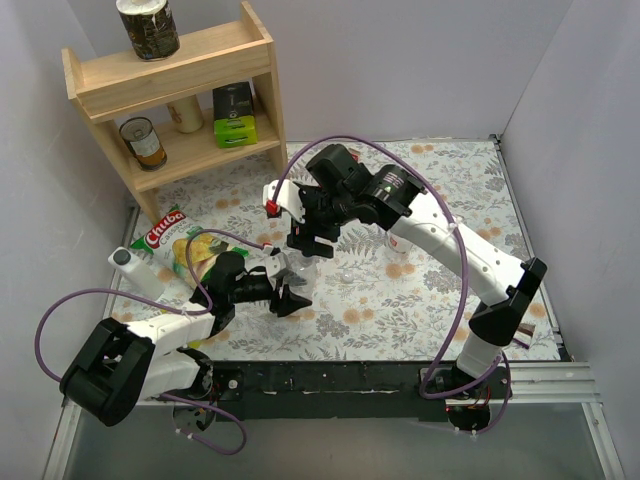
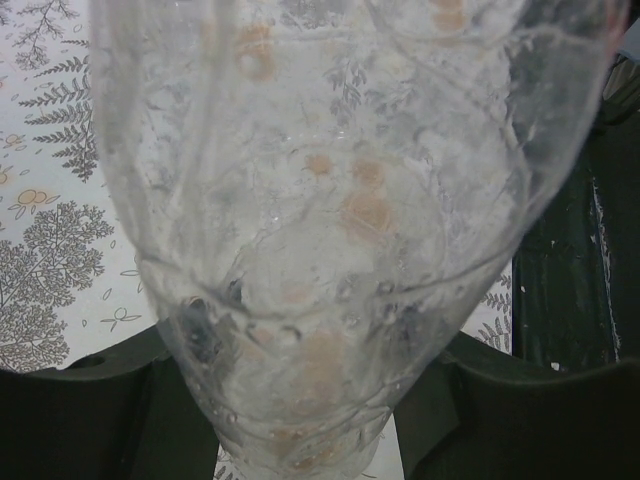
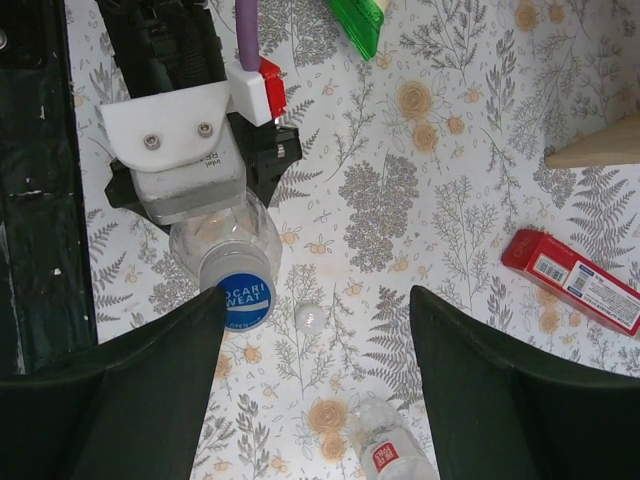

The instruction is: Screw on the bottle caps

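We find the left end effector (image 1: pixel 288 292) clamped on the plain clear plastic bottle (image 3: pixel 190 255). Its dark fingers (image 2: pixel 90 420) press on either side of the body, which fills the left wrist view. The blue-and-white round plastic cap (image 3: pixel 245 297) sits on this bottle's mouth and faces up toward the right wrist camera. We cannot tell how far it is threaded on. The right end effector (image 3: pixel 318 300) hovers over the bottle with its fingers spread wide and grips nothing. The pale whitish round cap (image 3: pixel 310 318) lies loose on the floral-patterned bench (image 3: pixel 450 200), just beside the held bottle. The clear bottle with a red-and-white label (image 3: pixel 385 450) is near that cap. The flat red rectangular box (image 3: pixel 572 280) lies well apart from both bottles.
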Controlling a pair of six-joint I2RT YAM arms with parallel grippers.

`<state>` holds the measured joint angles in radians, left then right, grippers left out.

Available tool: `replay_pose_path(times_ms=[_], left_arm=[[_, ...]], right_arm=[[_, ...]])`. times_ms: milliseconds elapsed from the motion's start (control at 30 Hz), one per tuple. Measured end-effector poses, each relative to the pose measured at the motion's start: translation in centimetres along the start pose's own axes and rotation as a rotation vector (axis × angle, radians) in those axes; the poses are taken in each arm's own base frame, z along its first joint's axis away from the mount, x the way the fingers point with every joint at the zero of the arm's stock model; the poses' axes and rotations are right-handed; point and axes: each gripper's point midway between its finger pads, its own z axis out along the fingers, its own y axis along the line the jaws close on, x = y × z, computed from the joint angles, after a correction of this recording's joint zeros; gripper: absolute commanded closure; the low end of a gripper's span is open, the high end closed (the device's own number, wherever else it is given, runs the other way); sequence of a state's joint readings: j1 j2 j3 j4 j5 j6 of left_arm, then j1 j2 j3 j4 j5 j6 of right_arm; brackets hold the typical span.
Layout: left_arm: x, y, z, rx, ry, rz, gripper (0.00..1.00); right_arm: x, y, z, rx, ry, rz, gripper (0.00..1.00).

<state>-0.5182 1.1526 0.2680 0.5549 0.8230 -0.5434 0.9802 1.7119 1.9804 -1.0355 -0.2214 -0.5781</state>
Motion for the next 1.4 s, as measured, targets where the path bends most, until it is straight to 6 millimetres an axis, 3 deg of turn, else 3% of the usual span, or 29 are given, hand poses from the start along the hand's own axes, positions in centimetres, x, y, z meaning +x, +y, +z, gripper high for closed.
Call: replay_pose_path(times_ms=[167, 233, 300, 433, 567, 833, 1400], left_arm=[[-0.2, 0.0, 0.0, 0.002, -0.007, 0.022, 1.0], [-0.1, 0.0, 0.0, 0.003, -0.004, 0.028, 1.0], [-0.1, 0.0, 0.0, 0.004, -0.004, 0.033, 1.0], [-0.1, 0.1, 0.0, 0.004, -0.004, 0.034, 1.0], [-0.2, 0.0, 0.0, 0.008, -0.004, 0.034, 1.0], [-0.6, -0.2, 0.1, 0.029, -0.012, 0.039, 1.0], [-1.7, 0.3, 0.3, -0.007, -0.043, -0.034, 1.0]], right_arm=[[-1.8, -1.8, -2.3, 0.017, -0.072, 0.012, 0.03], [-2.7, -2.5, -3.5, 0.026, -0.124, -0.015, 0.01], [-2.6, -2.0, -4.2, 0.005, -0.144, -0.034, 0.01], [-0.2, 2.0, -3.4, -0.126, -0.113, -0.047, 0.01], [0.1, 3.7, -1.9, -0.21, -0.102, -0.062, 0.02], [0.2, 4.1, 0.2, -0.257, -0.093, -0.075, 0.02], [2.2, 5.0, 1.6, -0.273, -0.035, -0.064, 0.02]])
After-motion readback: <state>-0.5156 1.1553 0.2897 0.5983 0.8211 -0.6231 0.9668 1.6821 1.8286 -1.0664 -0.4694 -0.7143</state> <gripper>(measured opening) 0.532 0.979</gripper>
